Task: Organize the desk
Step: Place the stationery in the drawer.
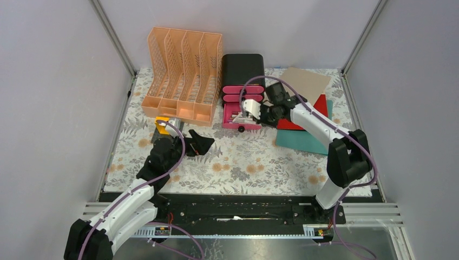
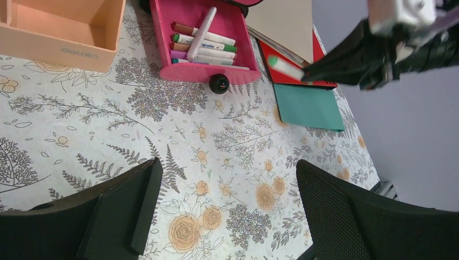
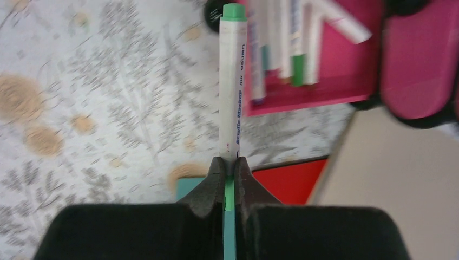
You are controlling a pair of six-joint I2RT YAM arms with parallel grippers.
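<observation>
Left fingers [image 2: 346,216] are spread wide with nothing between them, held well above the bare floral surface [image 1: 243,162], which runs under and around both arms; idle for this step. Right fingers [image 3: 214,184] are pinched closed on the tail end of a white green-capped marker [image 3: 234,81]. It sticks straight out ahead of them, lifted off the surface; in the right wrist view it runs along the outside of the open pink drawer [image 2: 205,73], its cap beside the black knob [image 2: 219,83]. Judging by that, the step in hand is stowing loose markers in the drawer. The next move likely calls for shifting the marker to the left until it is over the drawer's well, keeping it in line with the markers lying there, then lowering and letting go; a skewed drop could leave it propped on the drawer wall. Containers: orange file rack [image 1: 181,76] beyond the left fingers, slots look empty, front compartment [image 2: 59,27] empty too. A small yellow item [image 1: 161,123] sits just in front of it, can't tell what. Black drawer box [image 1: 242,67] is beyond the right fingers: upper pink fronts closed, bottom drawer pulled out with several markers [image 2: 203,40] side by side and one laid across them. Furthest right, no container: tan sheet [image 2: 281,21], red folder [image 1: 323,105] and teal folder [image 2: 308,105] overlap loose on the surface under and behind the right fingers.
</observation>
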